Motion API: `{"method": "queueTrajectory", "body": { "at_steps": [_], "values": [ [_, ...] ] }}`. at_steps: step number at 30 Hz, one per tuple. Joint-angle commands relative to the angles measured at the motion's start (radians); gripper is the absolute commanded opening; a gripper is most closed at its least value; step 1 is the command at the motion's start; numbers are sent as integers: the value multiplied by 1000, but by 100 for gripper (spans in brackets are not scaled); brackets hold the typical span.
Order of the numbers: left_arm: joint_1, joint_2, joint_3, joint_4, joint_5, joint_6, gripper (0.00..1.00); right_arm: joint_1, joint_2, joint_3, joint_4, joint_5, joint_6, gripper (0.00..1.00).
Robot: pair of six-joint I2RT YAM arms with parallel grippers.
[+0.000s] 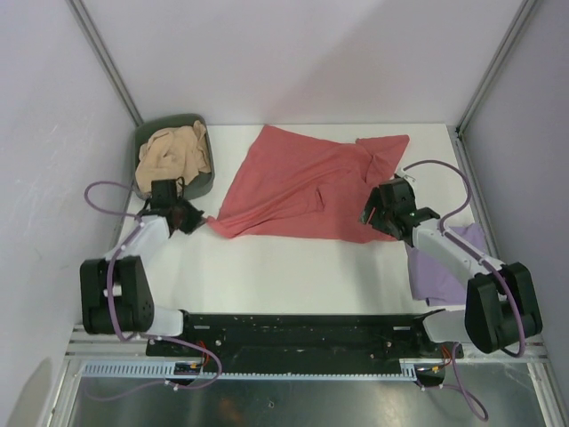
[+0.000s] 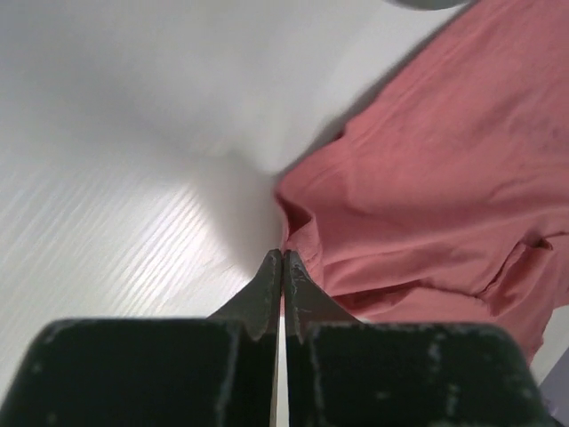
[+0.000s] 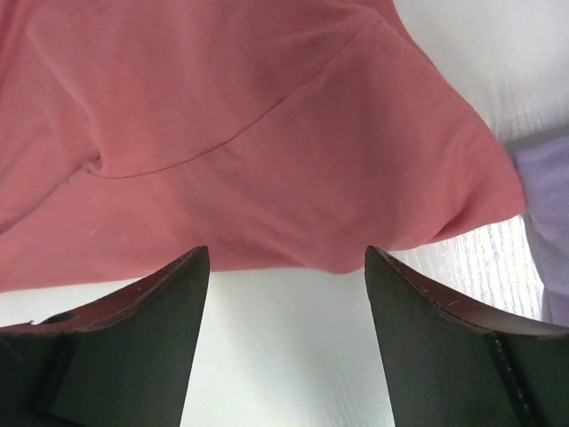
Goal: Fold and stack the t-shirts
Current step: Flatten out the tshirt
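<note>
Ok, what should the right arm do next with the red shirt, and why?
Probably lower the right gripper and close it on the near hem of the salmon-red shirt. Its jaws stand open right at that hem, holding nothing, while the left gripper is shut at the shirt's opposite corner, and the shirt lies rumpled and unfolded.

Bright, diffuse light falls from overhead in the top view. The white desk (image 1: pixel 293 267) is close to blown out, and the shadows on it are faint and soft-edged. The walls (image 1: pixel 311 53) take a pale lavender cast. In the left wrist view everything toward 12 o'clock is smeared and out of focus. A grey shadow pools at centre, glare sits on the ribbed desk at 9 o'clock, and the left pincer (image 2: pixel 283 258) reads dark. In the right wrist view the salmon-red t-shirt (image 3: pixel 267 133) is evenly lit with a crisp seam. The right pincer (image 3: pixel 286 253) is underexposed, its finger edges tinged red.
</note>
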Motion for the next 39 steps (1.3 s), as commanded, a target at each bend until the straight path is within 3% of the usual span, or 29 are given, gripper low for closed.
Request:
{"method": "queueTrajectory", "body": {
  "at_steps": [1, 6, 13, 20, 26, 39],
  "values": [
    [-63, 118, 189, 47, 54, 119, 0, -7, 51, 55, 47, 25, -13, 74],
    [-131, 246, 304, 48, 27, 109, 0, -18, 91, 61, 64, 30, -16, 74],
    [-140, 332, 325, 48, -18, 55, 0, -69, 151, 83, 68, 61, -48, 73],
    [-139, 325, 292, 47, -64, 34, 0, -111, 215, 123, 121, 55, -75, 74],
    [-124, 294, 263, 47, -75, 33, 0, -118, 361, 263, 142, 81, -124, 73],
    [-87, 218, 180, 46, -79, 20, 0, -141, 532, 349, 146, 72, -152, 61]
  ]
}}
